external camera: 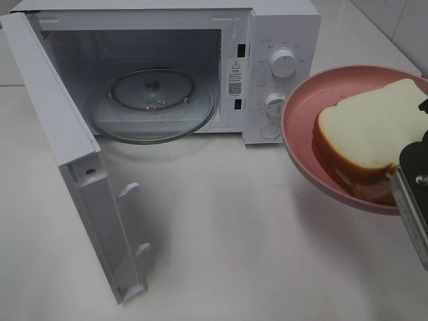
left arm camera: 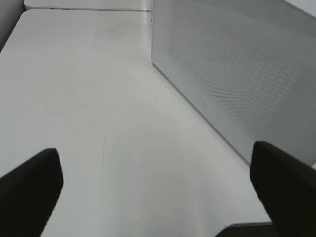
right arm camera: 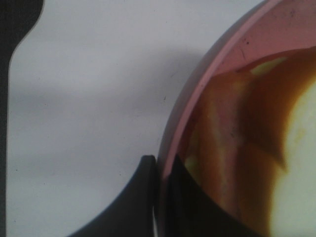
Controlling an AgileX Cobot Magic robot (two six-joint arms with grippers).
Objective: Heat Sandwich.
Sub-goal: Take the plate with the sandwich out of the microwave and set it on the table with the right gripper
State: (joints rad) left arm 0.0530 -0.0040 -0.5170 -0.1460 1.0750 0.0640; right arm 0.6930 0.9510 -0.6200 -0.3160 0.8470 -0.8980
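Gripping the pink plate [external camera: 301, 127] by its near rim, right gripper [right arm camera: 160, 173] jaws closed on it; the sandwich [external camera: 368, 130] rides on the tilted plate, airborne above the surface [external camera: 234, 254]. Risk: tilt lets it slide off; rim could clip the microwave [external camera: 267, 40] frame entering. Left gripper [left arm camera: 153, 187] jaws open, empty, beside the door [external camera: 73, 167]. Turntable [external camera: 154, 103] bare.

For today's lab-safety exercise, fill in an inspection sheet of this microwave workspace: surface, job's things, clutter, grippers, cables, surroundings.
Surface: white table, bare in front.
Job's things: sandwich on pink plate, held beside the microwave; door open, glass turntable empty.
Clutter: nothing seen.
Grippers: right gripper clamps the plate rim; left gripper open, holding nothing, near the door.
Cables: nothing seen.
Surroundings: tiled wall at right rear.
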